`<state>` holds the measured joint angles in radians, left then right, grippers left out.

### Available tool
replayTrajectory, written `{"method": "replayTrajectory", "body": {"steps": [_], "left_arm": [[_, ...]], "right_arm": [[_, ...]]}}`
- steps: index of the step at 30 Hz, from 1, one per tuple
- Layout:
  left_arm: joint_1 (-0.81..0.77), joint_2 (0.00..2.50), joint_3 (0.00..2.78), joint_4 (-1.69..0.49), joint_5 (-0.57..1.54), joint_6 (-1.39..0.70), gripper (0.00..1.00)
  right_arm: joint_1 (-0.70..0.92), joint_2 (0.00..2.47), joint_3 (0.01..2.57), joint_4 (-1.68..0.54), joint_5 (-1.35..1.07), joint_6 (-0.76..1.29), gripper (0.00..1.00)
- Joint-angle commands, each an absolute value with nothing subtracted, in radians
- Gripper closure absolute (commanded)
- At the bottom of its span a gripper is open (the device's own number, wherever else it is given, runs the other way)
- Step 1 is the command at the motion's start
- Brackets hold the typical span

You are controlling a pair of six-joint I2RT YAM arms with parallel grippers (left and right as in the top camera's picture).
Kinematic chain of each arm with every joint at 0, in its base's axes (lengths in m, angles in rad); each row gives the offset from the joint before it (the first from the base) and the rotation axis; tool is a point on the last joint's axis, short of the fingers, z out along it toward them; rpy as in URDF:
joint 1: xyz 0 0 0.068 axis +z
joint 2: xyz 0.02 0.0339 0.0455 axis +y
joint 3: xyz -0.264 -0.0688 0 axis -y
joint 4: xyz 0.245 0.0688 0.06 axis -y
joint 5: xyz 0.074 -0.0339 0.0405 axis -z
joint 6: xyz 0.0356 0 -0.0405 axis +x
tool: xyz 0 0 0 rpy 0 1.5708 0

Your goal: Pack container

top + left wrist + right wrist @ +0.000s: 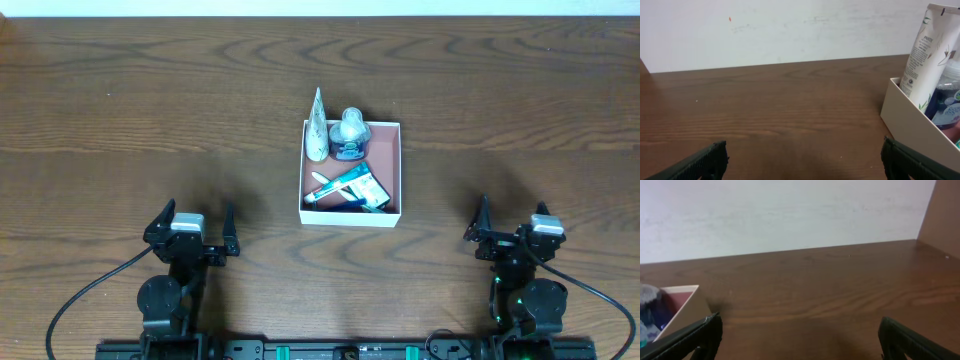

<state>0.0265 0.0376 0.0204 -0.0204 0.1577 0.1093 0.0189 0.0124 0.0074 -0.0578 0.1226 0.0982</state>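
Well, the container (350, 218) is sitting near the middle of the dark wooden table (120, 110), square and shallow, its thin white walls showing a reddish floor inside; it is lying ahead of both arms and between them, well apart from each. A white tube (317, 128) is standing at the box's far left corner, leaning against the wall there and poking above the rim; just beside it, toward the far middle, a rounded clear bottle with a blue label (350, 135) is resting inside the box. A blue-and-white packet (350, 187) is lying flat across the near half of the floor.

The left gripper (196, 225) is hovering over bare wood near the front edge, its jaws standing wide apart with nothing between them; from its own camera the left gripper (805, 155) is showing only tabletop in the gap, with the container (912, 125), the tube (927, 50) and the bottle (947, 95) off to its right. The right gripper (515, 232) is mirroring it on the other side, jaws likewise spread and holding nothing; its wrist view is showing the right gripper (801, 330) over wood, with a corner of the container (682, 307) at the left edge.
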Motion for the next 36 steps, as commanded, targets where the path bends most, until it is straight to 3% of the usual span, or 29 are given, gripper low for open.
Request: {"method": "replayTrajectory", "body": {"steps": [1, 36], "left_arm": [[0.034, 0.039, 0.004, -0.056, 0.172, 0.123, 0.02], [0.034, 0.039, 0.004, -0.056, 0.172, 0.123, 0.02]], "right_arm": [[0.011, 0.005, 0.005, -0.066, 0.096, 0.017, 0.01], [0.012, 0.005, 0.006, -0.065, 0.098, -0.009, 0.01]]}}
